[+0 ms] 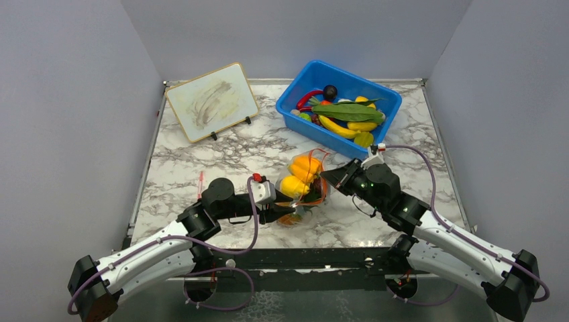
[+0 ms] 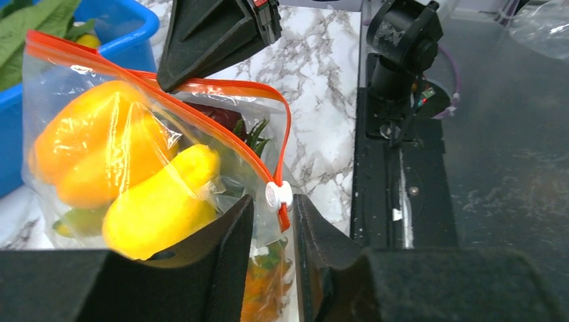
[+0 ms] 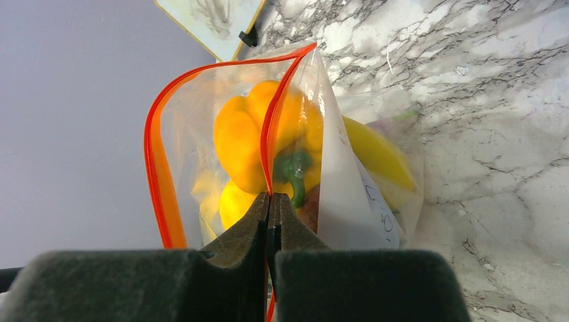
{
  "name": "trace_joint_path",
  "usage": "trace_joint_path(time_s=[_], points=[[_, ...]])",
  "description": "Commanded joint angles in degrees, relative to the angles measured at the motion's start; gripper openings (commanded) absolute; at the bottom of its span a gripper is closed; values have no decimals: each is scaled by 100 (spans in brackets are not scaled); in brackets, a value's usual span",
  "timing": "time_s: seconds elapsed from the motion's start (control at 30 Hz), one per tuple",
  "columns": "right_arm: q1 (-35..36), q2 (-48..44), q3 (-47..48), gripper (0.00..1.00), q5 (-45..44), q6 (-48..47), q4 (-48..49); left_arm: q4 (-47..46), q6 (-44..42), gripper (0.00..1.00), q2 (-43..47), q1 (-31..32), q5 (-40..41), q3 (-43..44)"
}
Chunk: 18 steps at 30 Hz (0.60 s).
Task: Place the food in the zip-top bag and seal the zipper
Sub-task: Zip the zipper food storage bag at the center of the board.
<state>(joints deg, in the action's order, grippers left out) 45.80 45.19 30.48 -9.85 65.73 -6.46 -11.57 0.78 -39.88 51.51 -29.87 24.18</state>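
I see the small clear crinkly zip-top bag in the lower middle of the top view. It is between my two arms, over the white and grey marble counter. Toy food is inside the bag. There is a fat orange toy pepper and a yellow toy pepper below it. There is also something dark red and some green bits.

The red-orange zipper strip runs along the bag's mouth. In the right wrist view the two sides of the strip stand apart, so the mouth is partly open. They come together at the top, and the right jaws are clenched tight on one side of the strip.

In the left wrist view a little white slider sits on the strip, right at the gap of the left jaws. Those jaws stand a bit apart, one on each side of the bag's edge. I cannot tell if they are pinching it.

The blue plastic bin is in the upper right of the top view, near the bag but not touching it. It holds yellow toy bananas, a long green leaf, a dark round fruit and a red curved piece.

A small white board with a wooden frame stands tilted in the upper left.
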Motion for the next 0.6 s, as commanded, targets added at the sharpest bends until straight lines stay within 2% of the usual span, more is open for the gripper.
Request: trace_joint_path(time_s=[0.0,0.13,0.23,0.27,0.4,0.57], points=[[43,-64,-52,1,-171,1,51,-223,-271,25,149,35,169,-146],[43,-55,-36,1,-140,-103,75,-223,-384,0,261,39,139,-169],[43,-91,32,1,-57,-587,186,-223,-440,0,368,35,267,-114],[43,-116,71,4,-27,-809,189,-223,-453,0,393,35,314,-81],[41,-368,238,29,192,-2365,149,-147,-515,0,436,35,413,111],[43,-912,402,42,1187,-4856,87,200,-600,0,328,36,433,511]])
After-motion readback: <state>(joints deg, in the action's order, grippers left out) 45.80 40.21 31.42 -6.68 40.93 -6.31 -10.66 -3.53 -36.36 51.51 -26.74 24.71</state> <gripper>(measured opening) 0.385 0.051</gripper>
